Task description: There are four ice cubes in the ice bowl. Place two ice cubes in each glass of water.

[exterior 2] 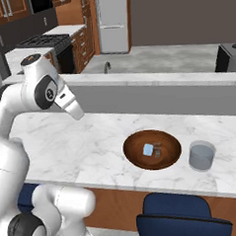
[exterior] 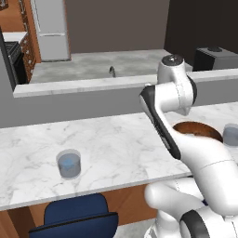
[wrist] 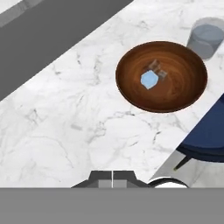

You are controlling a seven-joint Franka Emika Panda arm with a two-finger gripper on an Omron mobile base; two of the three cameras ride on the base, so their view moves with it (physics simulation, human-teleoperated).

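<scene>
This is a home kitchen, rendered rather than filmed. A white fridge (exterior 2: 113,21) stands at the back beside warm wooden cabinets (exterior 2: 83,40), with a black stove (exterior 2: 46,42) set in a run of pale countertop and a tap (exterior 2: 106,67) rising behind the grey half-wall. In front runs a white marble bench (exterior 2: 92,146) built like a breakfast bar, with blue chairs (exterior 2: 183,217) tucked under its near edge.

A glossy white arm (exterior: 204,158) of rounded segments with dark grey joint bands and a grey-capped elbow.
</scene>
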